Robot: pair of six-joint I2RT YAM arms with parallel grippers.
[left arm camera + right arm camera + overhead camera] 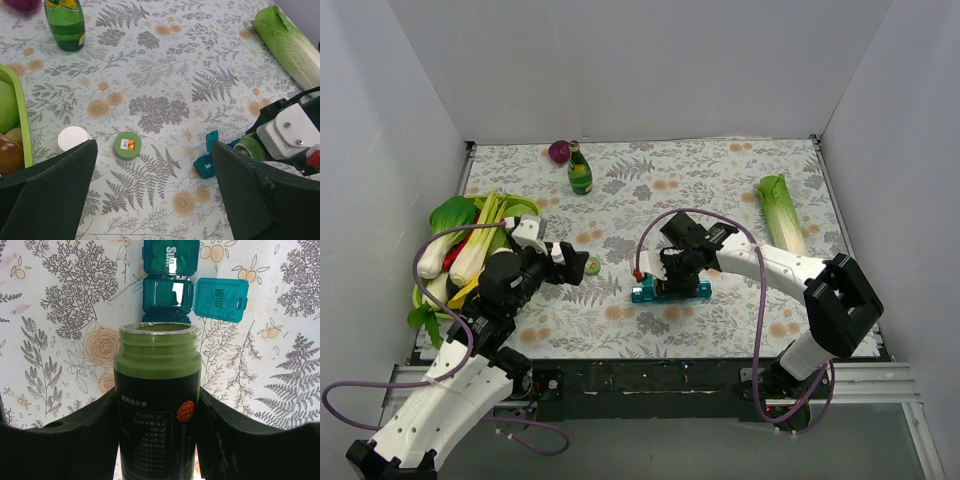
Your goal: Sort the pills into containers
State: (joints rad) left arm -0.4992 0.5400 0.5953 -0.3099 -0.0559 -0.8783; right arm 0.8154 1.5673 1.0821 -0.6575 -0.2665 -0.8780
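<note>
Flower-print table (pixel 650 190) fills the booth. Along its left edge sits a green tray (pixel 525 207) heaped w/ leafy veg. A long cabbage (pixel 780 212) lies toward the right edge, nearer the back. A glass bottle (pixel 580 170), green w/ yellow label, stands upright near the back edge, left of centre, w/ a purple onion (pixel 559 151) just beside it.

Right gripper (pixel 157 405) is clamped on a green pill jar (pixel 157 355), a finger pressed to each side, cap off, its mouth pointing at the pill box (pixel 167 287). That's a teal strip lying mid-table toward the front edge. Its "Sun." cell is closed, the next cell is open w/ lid flipped out sideways, and the jar rim covers the cell after that.

Left gripper (pixel 153 145) hangs over the left-centre of the cloth, jaws wide apart. Under it lie a green cap (pixel 127 145) and a white cap (pixel 72 138), apart from each other, the white one nearer the tray.
</note>
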